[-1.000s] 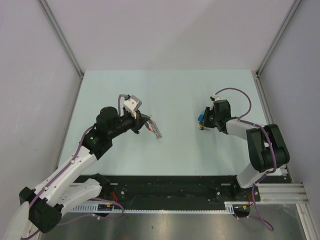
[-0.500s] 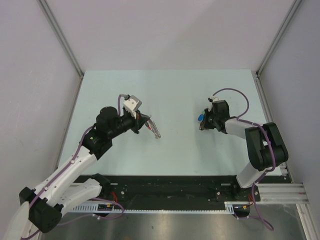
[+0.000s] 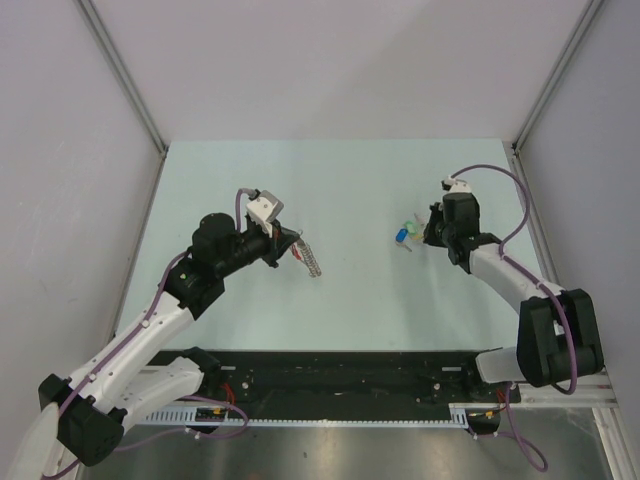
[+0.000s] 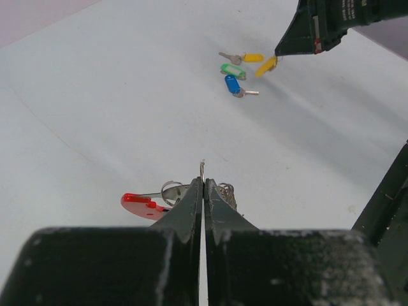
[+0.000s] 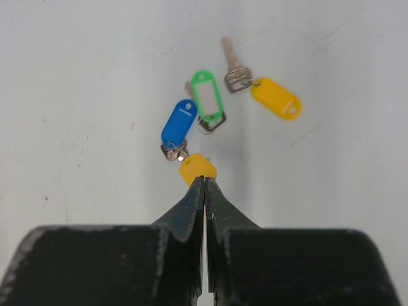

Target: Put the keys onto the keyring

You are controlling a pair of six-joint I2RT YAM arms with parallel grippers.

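The keyring shows in the left wrist view as a red loop point(image 4: 143, 205) with a silvery chain point(image 4: 223, 191) behind my fingers. My left gripper point(image 4: 203, 180) is shut on its thin metal ring, left of centre point(image 3: 287, 245) from above. My right gripper point(image 5: 204, 180) is shut on the yellow head of one key point(image 5: 197, 169), which hangs from its tips point(image 4: 266, 65). On the table beyond lie a blue key point(image 5: 178, 123), a green key point(image 5: 207, 99) and another yellow key point(image 5: 275, 97). From above, the keys point(image 3: 404, 233) sit just left of the right gripper point(image 3: 425, 232).
The pale table point(image 3: 350, 180) runs between grey walls, with metal posts at the back corners. A black rail point(image 3: 340, 375) with both arm bases lines the near edge. A gap of bare table separates the keyring from the keys.
The right gripper has shut on the yellow key. Its wrist has drawn back to the right and away from the near edge, uncovering the other keys. The left arm has not moved.
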